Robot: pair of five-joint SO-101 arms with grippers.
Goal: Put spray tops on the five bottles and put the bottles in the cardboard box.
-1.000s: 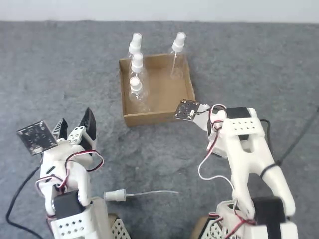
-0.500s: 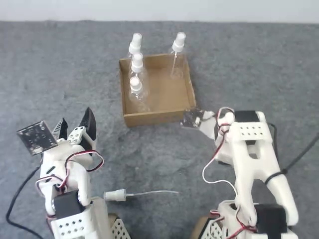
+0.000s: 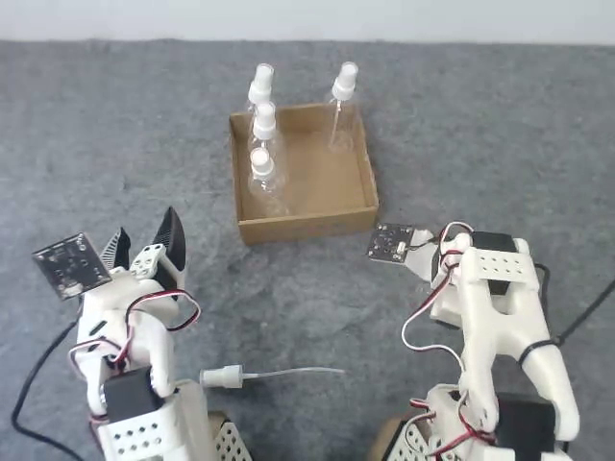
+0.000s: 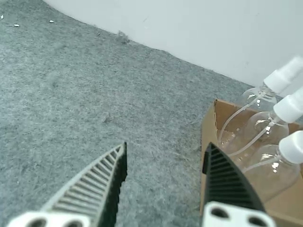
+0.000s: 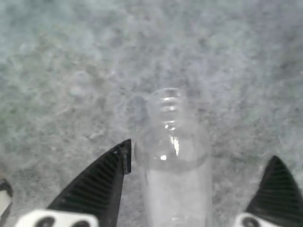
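Note:
A cardboard box (image 3: 306, 223) stands mid-table. Three clear bottles with white spray tops (image 3: 259, 168) stand along one wall inside it, and another capped bottle (image 3: 342, 96) is in its far right corner. A loose spray top (image 3: 223, 376) with its thin tube lies on the carpet by the left arm's base. In the right wrist view an uncapped clear bottle (image 5: 175, 146) with a threaded neck lies between the spread fingers of my right gripper (image 5: 200, 155), which is open. My left gripper (image 3: 144, 240) is open and empty, left of the box (image 4: 208, 127); its bottles (image 4: 265, 127) show there.
Grey carpet covers the table. The right arm (image 3: 490, 288) stands near the box's front right corner, its camera board (image 3: 392, 242) close to the box wall. A pale wall borders the far side.
The right arm has drawn back from the box's front right corner, toward the near right. The left arm, the box and the loose spray top have not moved.

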